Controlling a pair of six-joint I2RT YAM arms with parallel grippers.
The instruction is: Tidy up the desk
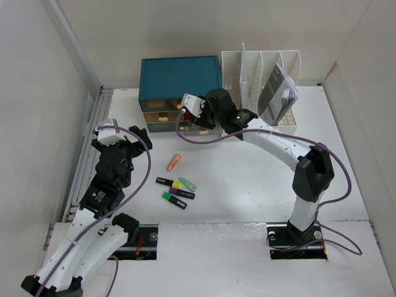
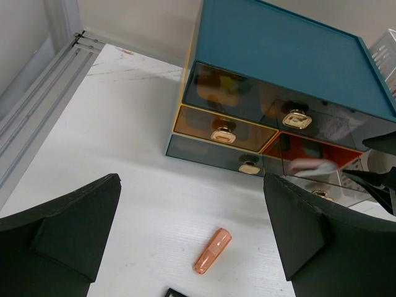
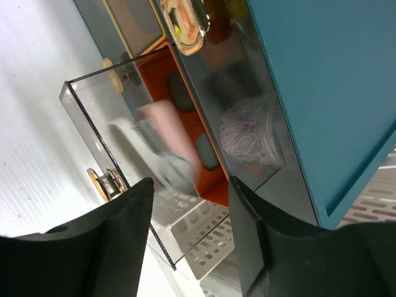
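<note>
White laminate forms the desk (image 1: pixel 247 185), which fills the whole workspace, and the sorting on it is judged to be only partly done. Nearest the front edge, a small cluster of highlighters (image 1: pixel 179 193) is seen lying loose on the middle of the surface. Just beyond them an orange tube (image 1: pixel 174 163) lies on its side, a little apart from the pens. Farther back, a teal drawer box (image 1: pixel 179 75) is set against the far edge. A white file rack (image 1: pixel 260 68) is placed just beside it on the right, and a grey booklet (image 1: pixel 279 94) is stood in one of its slots. One clear drawer (image 2: pixel 328 185) at the box's lower right is pulled out, and a pale blurred item (image 3: pixel 164 145) is seen inside it; what it is cannot be told. Small things are visible in other drawers too. Some stowing therefore appears done, while the pens and the tube are yet to be put away and the drawer is yet to be shut.

The left gripper (image 2: pixel 192 185) is held high over the desk, short of the orange tube, its fingers (image 2: pixel 74 229) spread wide with nothing between them. The right gripper (image 3: pixel 190 182) is held at the open drawer, its fingers (image 3: pixel 117 229) parted and nothing gripped. Whether a fingertip touches the drawer wall cannot be told.
</note>
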